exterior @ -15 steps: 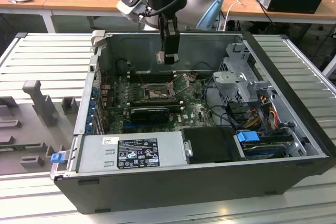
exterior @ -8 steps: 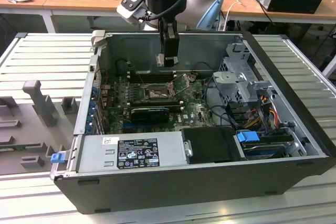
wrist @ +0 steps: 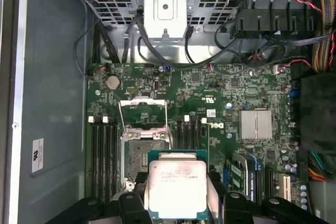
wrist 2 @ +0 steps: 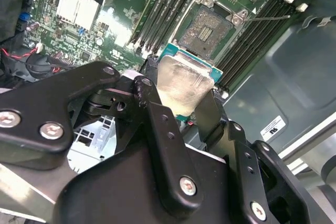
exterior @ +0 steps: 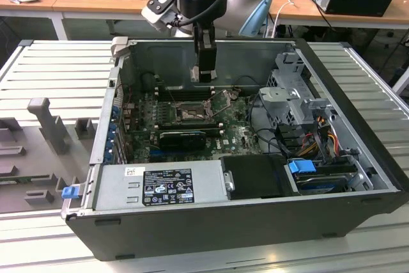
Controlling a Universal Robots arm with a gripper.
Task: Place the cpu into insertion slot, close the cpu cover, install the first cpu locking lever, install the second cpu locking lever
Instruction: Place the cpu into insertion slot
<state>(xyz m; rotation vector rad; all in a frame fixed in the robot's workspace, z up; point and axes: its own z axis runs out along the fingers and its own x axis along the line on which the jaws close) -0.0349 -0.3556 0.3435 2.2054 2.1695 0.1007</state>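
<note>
The chip (wrist: pixel 177 187) is held between the fingers (wrist 2: pixel 163 135) of the gripper (wrist 2: pixel 182 100), which are set wide apart on two opposite edges of it; its silver top is seen in both wrist views. The socket (wrist: pixel 140 157) lies just beyond the fingertips, apart from the chip, with its dark contact field laid bare. The cover frame (wrist: pixel 143 113) stands open on the side of the socket away from the fingers. Black memory slots (wrist: pixel 189 135) are seen on either side of the socket. In the exterior view the gripper (exterior: pixel 204 73) is hung inside the open computer case (exterior: pixel 255 222), clear above the green board (exterior: pixel 243 135).
</note>
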